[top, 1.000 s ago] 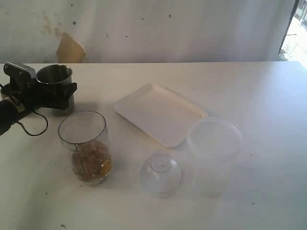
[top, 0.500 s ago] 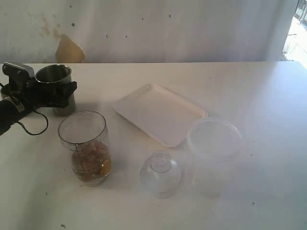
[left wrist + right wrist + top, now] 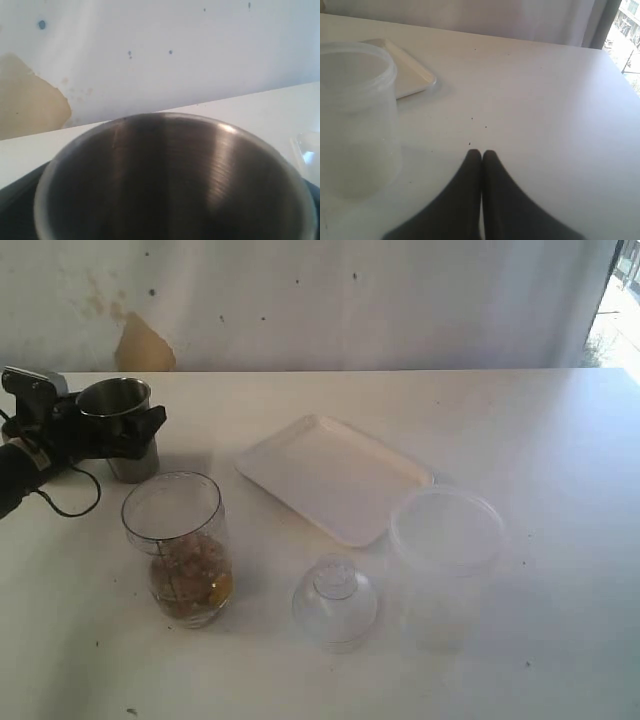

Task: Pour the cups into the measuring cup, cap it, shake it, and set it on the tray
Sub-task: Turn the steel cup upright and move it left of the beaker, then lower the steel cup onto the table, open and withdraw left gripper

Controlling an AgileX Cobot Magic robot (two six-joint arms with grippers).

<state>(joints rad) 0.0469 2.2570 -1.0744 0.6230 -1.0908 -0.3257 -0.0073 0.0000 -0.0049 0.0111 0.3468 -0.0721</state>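
The steel tumbler [image 3: 128,462] stands upright on the table at the far left. My left gripper [image 3: 135,427] reaches in from the left edge, its black fingers spread to either side of the tumbler, open. In the left wrist view the tumbler's dark, empty inside [image 3: 170,175] fills the lower half of the frame. The clear measuring cup [image 3: 180,545] stands just in front of it, uncapped, with brownish bits in its bottom. The white tray [image 3: 335,475] lies in the middle of the table. My right gripper [image 3: 481,153] is shut and empty over bare table; the exterior view does not show it.
A clear domed lid [image 3: 335,602] lies in front of the tray. A wide frosted plastic tub [image 3: 445,560] stands to its right, also close by in the right wrist view as the tub [image 3: 355,125]. A black cable [image 3: 70,510] loops beside the left arm.
The left gripper's fingers have spread apart around the tumbler, and the near finger has swung outward. The tumbler has stayed in place. Everything else is unmoved.
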